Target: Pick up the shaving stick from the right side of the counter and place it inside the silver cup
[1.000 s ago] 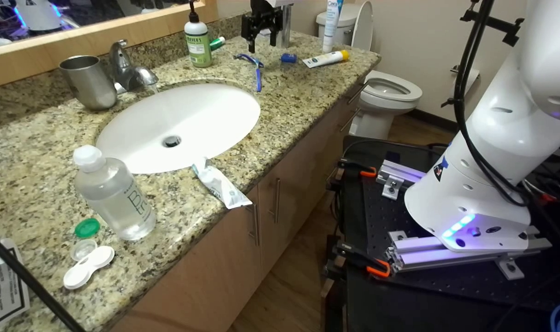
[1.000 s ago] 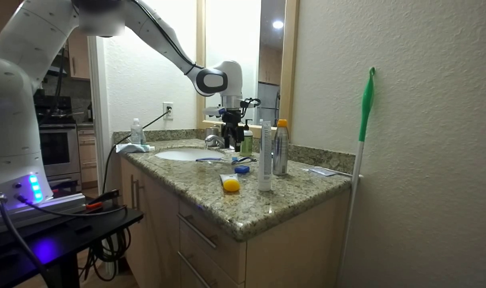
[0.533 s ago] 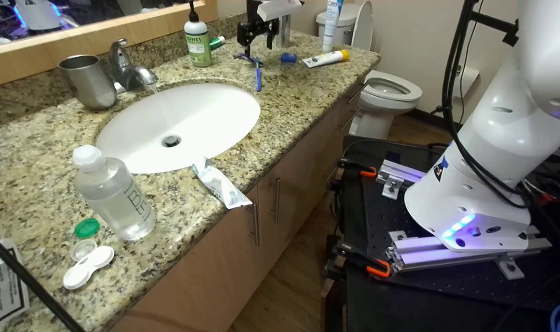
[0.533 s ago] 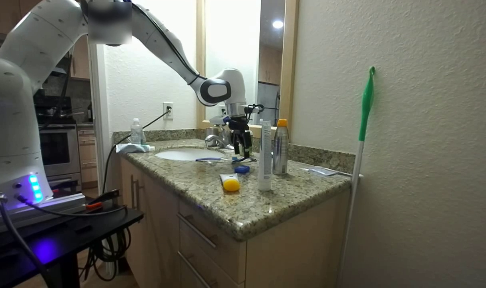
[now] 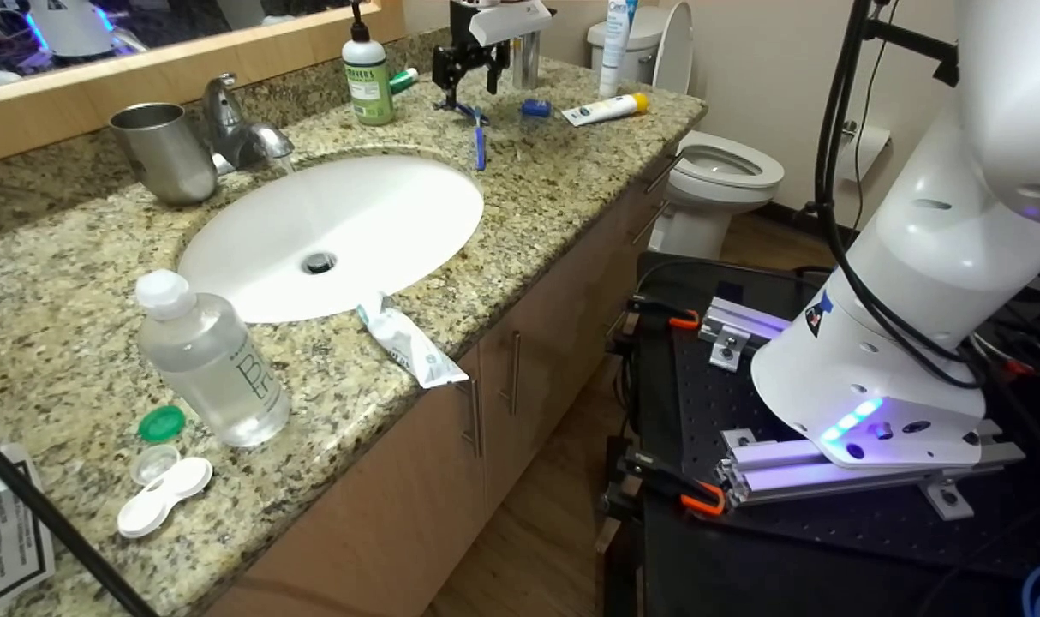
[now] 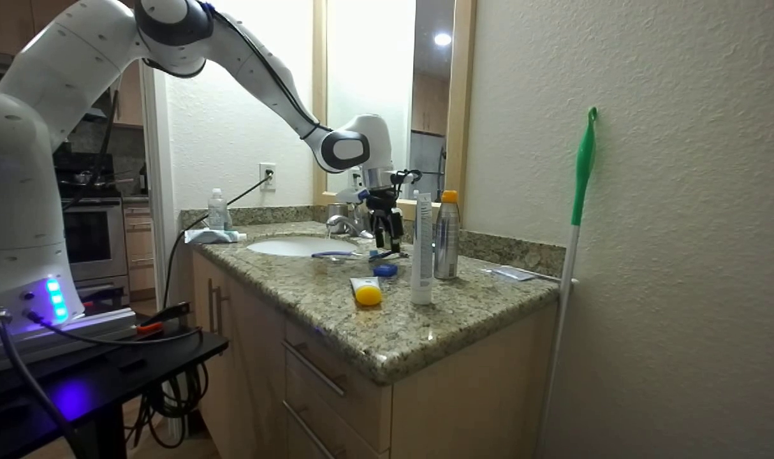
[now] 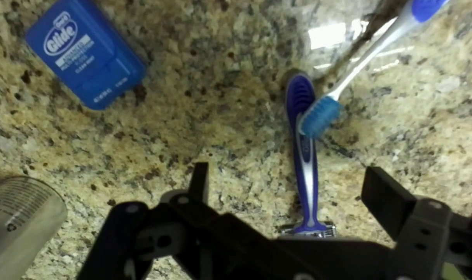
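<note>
Wrist view: gripper (image 7: 287, 181), jaws wide apart; razor (image 7: 308, 182) flat on the counter (image 7: 220, 77), lined up between them, toothbrush head (image 7: 320, 116) overlapping it, so I'd guess lifting could drag both. In an exterior view: silver cup (image 5: 164, 158) left, by the tap (image 5: 244, 141); low carry could clip the soap bottle (image 5: 367, 81).

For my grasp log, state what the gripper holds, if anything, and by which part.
Nothing: in the wrist view the gripper is open, and the razor lies on the counter, apart from both jaws.
</note>
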Robot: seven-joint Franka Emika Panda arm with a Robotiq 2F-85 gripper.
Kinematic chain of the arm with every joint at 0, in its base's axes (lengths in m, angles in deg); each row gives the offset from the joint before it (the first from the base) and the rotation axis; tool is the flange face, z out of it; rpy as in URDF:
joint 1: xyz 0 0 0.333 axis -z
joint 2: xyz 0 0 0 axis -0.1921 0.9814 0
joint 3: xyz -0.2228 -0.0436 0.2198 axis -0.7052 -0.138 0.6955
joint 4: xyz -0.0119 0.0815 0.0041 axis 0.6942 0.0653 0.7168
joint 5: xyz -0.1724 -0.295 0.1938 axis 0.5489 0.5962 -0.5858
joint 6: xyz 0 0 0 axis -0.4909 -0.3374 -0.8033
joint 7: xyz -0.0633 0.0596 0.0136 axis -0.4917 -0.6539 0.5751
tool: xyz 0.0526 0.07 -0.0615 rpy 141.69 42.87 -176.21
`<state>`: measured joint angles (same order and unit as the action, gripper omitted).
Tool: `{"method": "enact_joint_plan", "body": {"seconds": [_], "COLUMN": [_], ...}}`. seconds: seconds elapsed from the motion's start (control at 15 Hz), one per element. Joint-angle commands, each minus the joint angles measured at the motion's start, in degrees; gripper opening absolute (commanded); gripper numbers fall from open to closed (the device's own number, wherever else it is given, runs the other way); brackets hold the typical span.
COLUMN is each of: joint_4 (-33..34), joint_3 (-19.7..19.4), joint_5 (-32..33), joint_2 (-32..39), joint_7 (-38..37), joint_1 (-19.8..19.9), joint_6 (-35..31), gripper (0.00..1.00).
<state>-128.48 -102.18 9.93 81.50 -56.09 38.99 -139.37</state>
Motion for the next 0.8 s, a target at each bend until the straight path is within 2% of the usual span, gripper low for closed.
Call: {"method": "enact_joint_plan", "body": {"seconds": [0.0,0.07,0.27,0.6,0.67,0.73], "joint_4": [2.6,1.1,1.9,5.6,3.5,4.1], "joint_3": [2.1,1.6,1.9,0.5,1.3,1.2], "joint_5": [0.1,1.0,1.0,2.2,1.8,2.0], "joint_2": [2.5,0.9,1.8,5.4,3.4,4.0], "joint_7": [-0.6,-0.7,-1.0,-4.6,-3.6,-4.0], "joint_1": [1.5,1.1,1.1,0.7,1.0,1.0], "joint_6": [-2.2,-0.9,-1.4,-1.3,-1.4,-1.4], "gripper": [1.0,1.0,1.0,1.0,1.0,1.0]}}
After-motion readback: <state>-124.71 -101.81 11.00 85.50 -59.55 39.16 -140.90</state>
